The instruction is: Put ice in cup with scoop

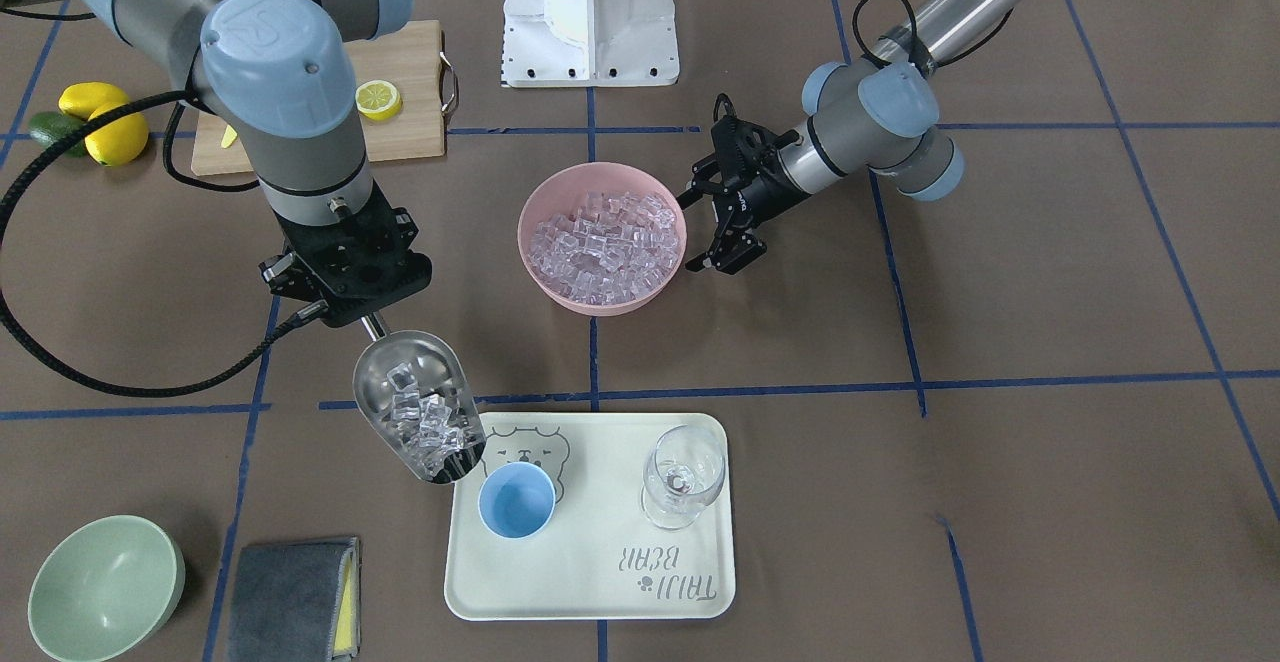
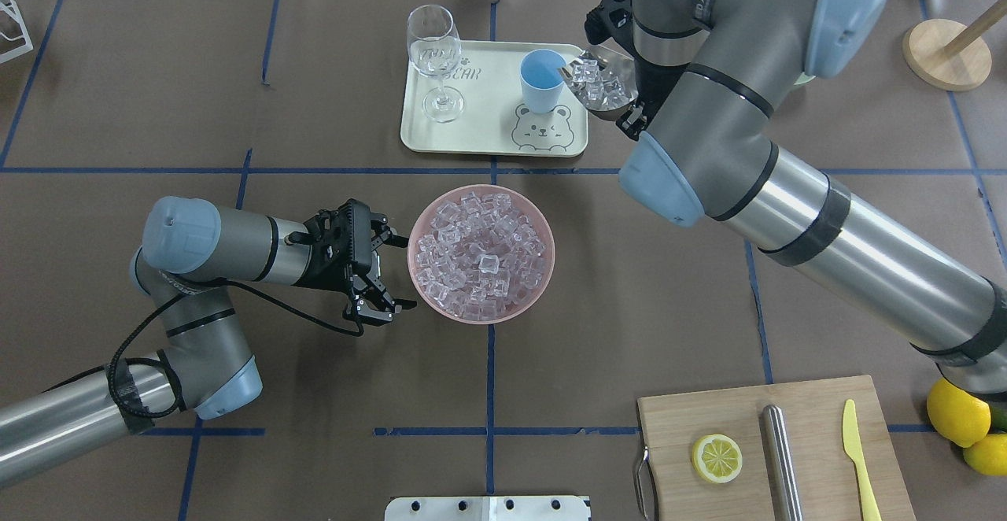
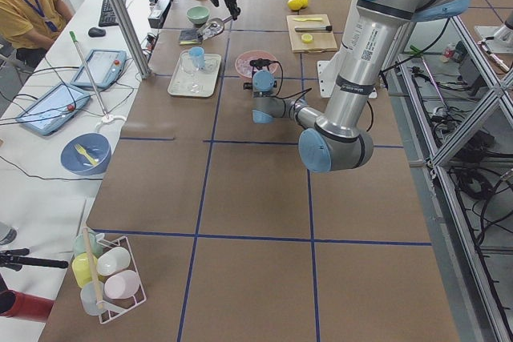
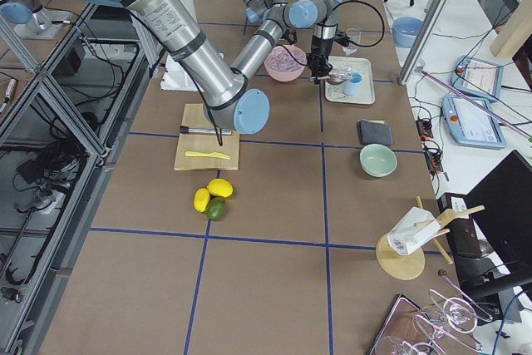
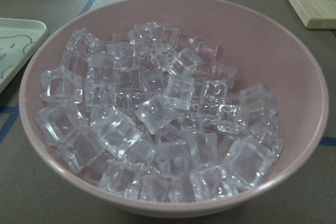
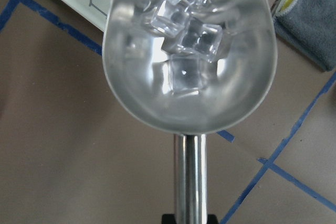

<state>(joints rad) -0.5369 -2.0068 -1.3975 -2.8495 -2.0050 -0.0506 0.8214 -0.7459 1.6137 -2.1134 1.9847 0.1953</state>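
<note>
Right gripper [image 1: 360, 312] clamps the scoop [image 1: 382, 384] by its stiff handle, slippery ice [image 1: 430, 422] loose inside, tip beside the probably light, tippable cup [image 1: 517, 501]; left gripper [image 1: 700, 232] gapes empty.

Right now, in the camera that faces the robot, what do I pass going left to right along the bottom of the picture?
pale green bowl → grey cloth with a yellow edge → light-blue cup → clear stemmed glass. The cup and the glass both stand on the cream tray.
</note>
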